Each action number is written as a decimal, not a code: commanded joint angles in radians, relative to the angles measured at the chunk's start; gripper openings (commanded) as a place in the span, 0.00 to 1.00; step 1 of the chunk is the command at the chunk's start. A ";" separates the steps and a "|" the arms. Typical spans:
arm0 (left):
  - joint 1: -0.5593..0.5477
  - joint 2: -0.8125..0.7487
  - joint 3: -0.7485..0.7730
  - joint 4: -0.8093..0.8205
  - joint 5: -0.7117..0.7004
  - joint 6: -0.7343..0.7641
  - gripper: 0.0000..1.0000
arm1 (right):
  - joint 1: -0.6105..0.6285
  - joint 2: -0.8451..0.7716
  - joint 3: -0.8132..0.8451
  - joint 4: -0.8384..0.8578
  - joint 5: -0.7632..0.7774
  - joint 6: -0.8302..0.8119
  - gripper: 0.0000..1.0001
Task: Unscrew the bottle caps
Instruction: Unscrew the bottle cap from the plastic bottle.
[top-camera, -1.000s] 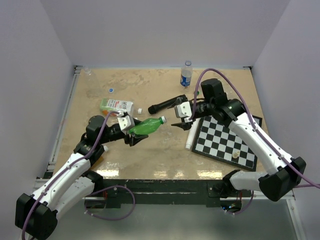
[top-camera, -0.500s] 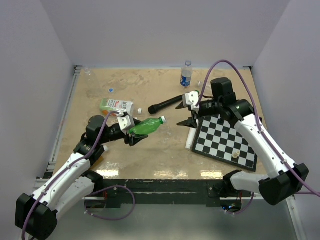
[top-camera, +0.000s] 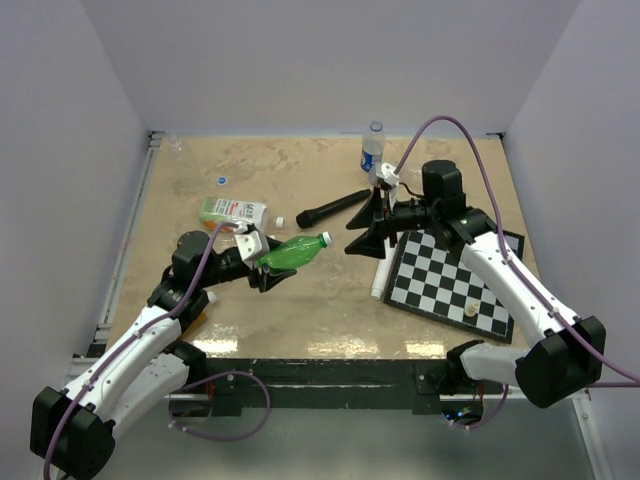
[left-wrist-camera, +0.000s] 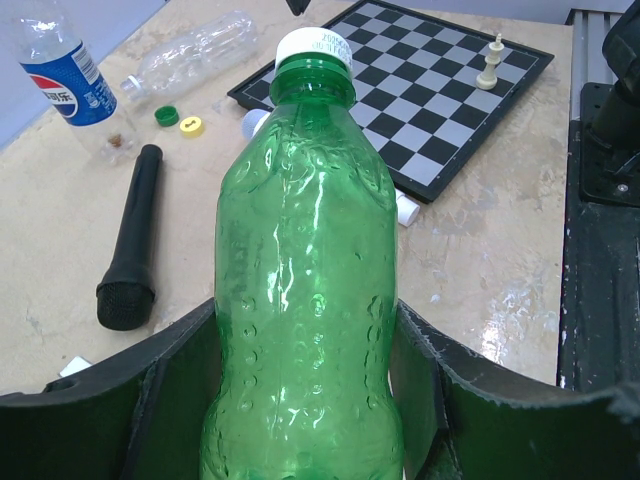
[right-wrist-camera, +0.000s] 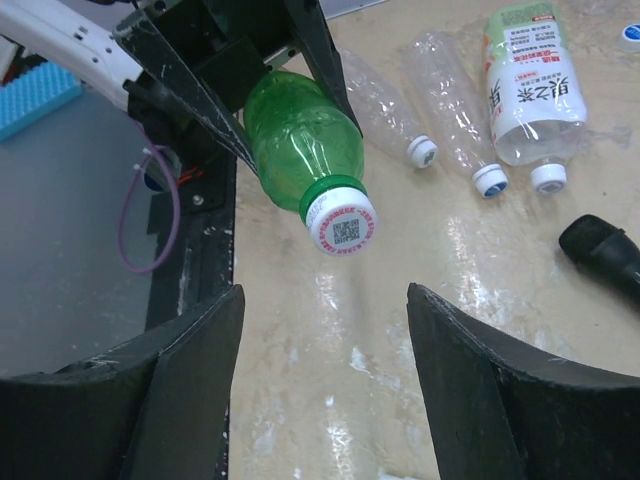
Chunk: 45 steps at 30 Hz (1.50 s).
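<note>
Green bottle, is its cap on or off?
On: a white cap sits on the neck of the green bottle in both wrist views; the open right gripper is clear of it.

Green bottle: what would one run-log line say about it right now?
left gripper: shut on green bottle | cap: white, on bottle | right gripper: open, facing cap, not touching
</note>
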 joint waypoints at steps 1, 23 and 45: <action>0.002 -0.010 0.011 0.026 -0.001 -0.003 0.00 | -0.003 -0.014 -0.006 0.136 -0.047 0.185 0.70; 0.002 -0.004 0.012 0.027 -0.001 -0.006 0.00 | 0.135 0.156 0.077 0.104 -0.044 0.212 0.70; 0.002 0.001 0.011 0.029 0.004 -0.008 0.00 | 0.090 0.121 0.062 0.168 -0.041 0.266 0.52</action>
